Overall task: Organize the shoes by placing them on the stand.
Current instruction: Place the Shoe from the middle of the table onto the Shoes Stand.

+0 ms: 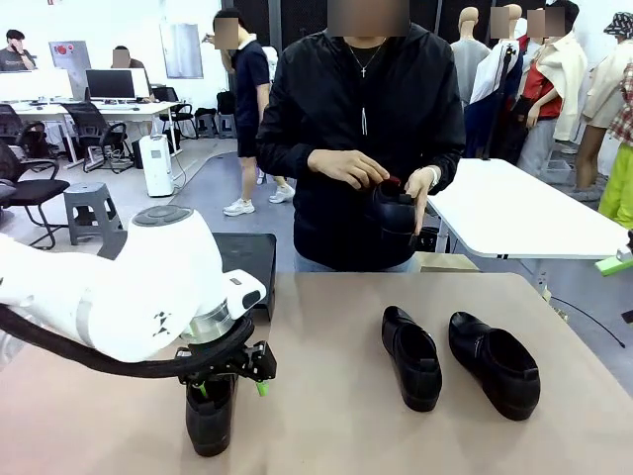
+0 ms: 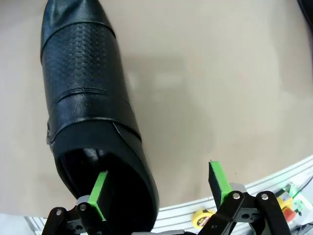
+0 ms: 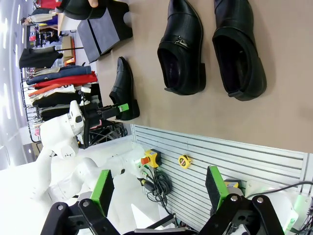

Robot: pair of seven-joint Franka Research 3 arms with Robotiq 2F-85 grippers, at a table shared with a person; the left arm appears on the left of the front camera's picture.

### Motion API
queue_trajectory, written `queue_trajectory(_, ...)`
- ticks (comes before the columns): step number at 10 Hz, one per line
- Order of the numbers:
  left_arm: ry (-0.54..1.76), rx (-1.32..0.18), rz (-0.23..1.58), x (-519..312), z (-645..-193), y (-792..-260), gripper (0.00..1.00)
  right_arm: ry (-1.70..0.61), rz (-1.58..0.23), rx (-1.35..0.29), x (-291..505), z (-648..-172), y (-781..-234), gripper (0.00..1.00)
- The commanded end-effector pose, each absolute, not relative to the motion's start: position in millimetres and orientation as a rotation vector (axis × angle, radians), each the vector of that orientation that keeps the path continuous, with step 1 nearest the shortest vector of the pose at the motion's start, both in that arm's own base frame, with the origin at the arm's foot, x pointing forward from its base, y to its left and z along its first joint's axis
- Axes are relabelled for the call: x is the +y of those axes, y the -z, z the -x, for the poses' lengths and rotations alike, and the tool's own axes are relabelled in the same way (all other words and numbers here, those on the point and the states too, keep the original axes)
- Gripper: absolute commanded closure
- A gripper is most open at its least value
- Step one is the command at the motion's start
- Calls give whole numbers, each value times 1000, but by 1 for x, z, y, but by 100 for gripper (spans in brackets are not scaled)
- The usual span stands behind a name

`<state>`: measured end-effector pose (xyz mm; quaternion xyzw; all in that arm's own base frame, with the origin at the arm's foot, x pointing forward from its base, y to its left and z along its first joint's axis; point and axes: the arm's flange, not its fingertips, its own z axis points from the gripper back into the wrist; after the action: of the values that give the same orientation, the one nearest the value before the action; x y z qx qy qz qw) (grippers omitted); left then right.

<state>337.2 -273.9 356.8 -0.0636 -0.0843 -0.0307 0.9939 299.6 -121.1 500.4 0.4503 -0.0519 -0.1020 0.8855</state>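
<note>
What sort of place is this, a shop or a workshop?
Probably a robotics lab in an open office: a white robot arm hangs over a black dress shoe on a table, and a desk monitor and office chairs stand behind.

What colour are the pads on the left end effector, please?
Green pads, clearest in the left wrist view.

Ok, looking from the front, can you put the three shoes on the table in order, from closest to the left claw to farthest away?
1. Near-left shoe, right under the open left claw.
2. Middle shoe, off to the right.
3. Right shoe, farthest right on the table.
</note>
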Motion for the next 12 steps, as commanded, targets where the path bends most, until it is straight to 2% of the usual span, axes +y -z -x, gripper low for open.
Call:
queue_trajectory(1, 30, -176, 100, -281, -345, -355, 0, 223, -941, -97, -122, -299, -504, 0)
queue_trajectory(2, 13, -186, 86, -284, -346, -352, 0, 223, -941, -97, -122, -299, -504, 0)
queue_trajectory(4, 4, -177, 67, -285, -347, -350, 100, 223, -941, -97, -122, -299, -504, 0)
queue_trajectory(12, 16, -160, 40, -282, -346, -350, 100, 223, -941, -97, -122, -299, -504, 0)
